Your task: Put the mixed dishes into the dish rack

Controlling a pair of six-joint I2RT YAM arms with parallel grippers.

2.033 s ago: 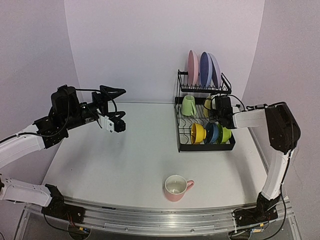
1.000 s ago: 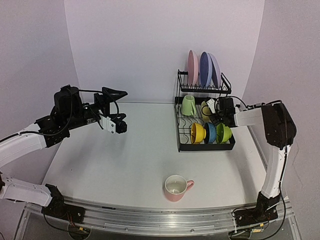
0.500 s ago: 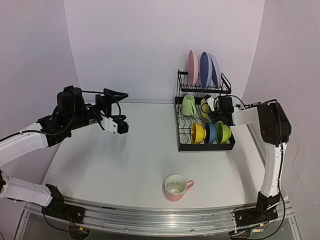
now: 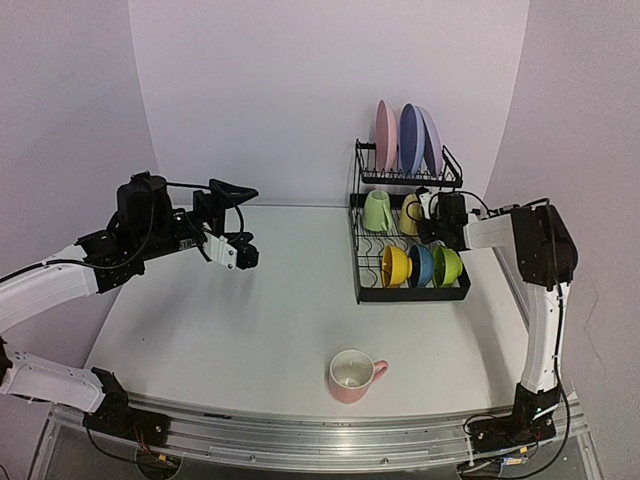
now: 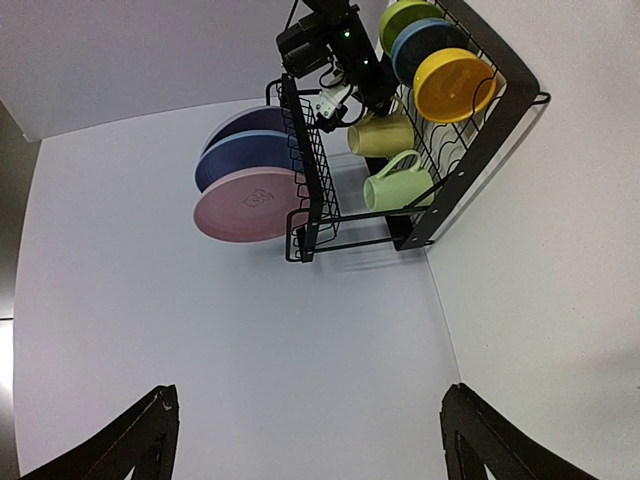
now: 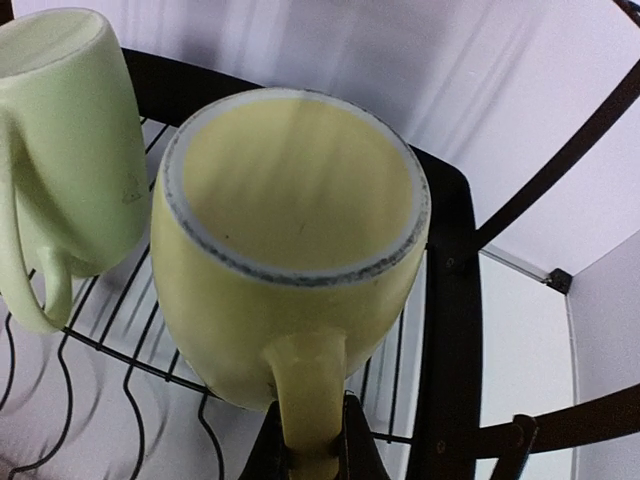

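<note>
The black dish rack (image 4: 412, 296) stands at the back right. Pink (image 4: 385, 135), blue (image 4: 409, 138) and lilac (image 4: 430, 140) plates stand in its upper shelf. Yellow (image 4: 394, 266), blue (image 4: 423, 266) and green (image 4: 447, 266) bowls stand in its lower tray. A pale green mug (image 4: 376, 211) sits upside down at the back of the tray. My right gripper (image 6: 310, 455) is shut on the handle of the yellow mug (image 6: 290, 250), held upside down beside the pale green mug (image 6: 65, 150). A pink mug (image 4: 352, 376) stands upright near the table's front edge. My left gripper (image 4: 245, 255) is open and empty above the table's left.
The rack's black frame (image 6: 450, 300) runs close to the right of the yellow mug. The left wrist view shows the rack (image 5: 310, 190) from afar, with the white wall behind it. The table's right edge runs close beside the rack.
My right gripper has carried the yellow mug down in the lower tray, next to the pale green mug. My left gripper has drifted slightly down.
</note>
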